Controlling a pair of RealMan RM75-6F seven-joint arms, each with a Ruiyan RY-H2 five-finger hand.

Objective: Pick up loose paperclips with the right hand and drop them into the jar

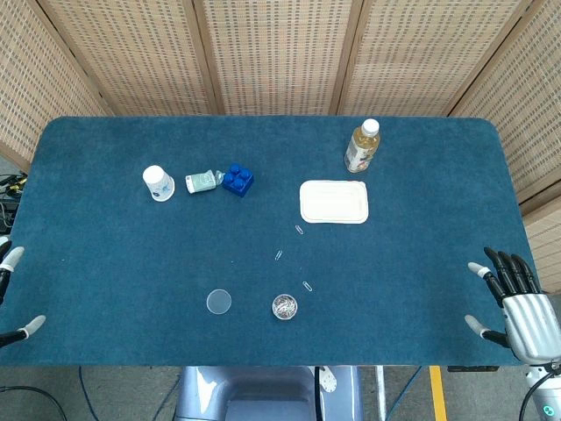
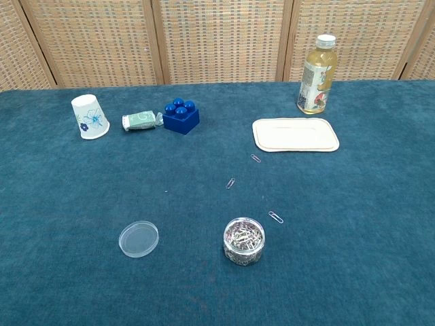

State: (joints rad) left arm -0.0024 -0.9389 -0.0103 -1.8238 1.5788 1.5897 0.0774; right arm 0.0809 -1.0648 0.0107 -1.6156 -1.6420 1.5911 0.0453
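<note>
A small clear jar [image 1: 284, 307] [image 2: 244, 241] holding several paperclips stands near the table's front middle, its lid off. Three loose paperclips lie on the blue cloth behind it: one [image 1: 308, 286] [image 2: 275, 216] just right of the jar, one [image 1: 279, 255] [image 2: 230, 183] further back, one [image 1: 299, 230] [image 2: 255, 158] near the tray. My right hand [image 1: 517, 298] hovers at the table's front right edge, fingers spread and empty, far from the clips. Only fingertips of my left hand [image 1: 12, 294] show at the left edge, apart and empty. The chest view shows neither hand.
The jar's clear lid [image 1: 219, 302] [image 2: 138, 238] lies left of the jar. A cream tray [image 1: 334, 202] [image 2: 296, 134] and a drink bottle [image 1: 362, 146] [image 2: 317, 75] stand at the back right. A paper cup [image 1: 159, 183] [image 2: 90, 116], a small tube [image 1: 202, 181] [image 2: 141, 120] and a blue block [image 1: 237, 180] [image 2: 181, 116] sit back left.
</note>
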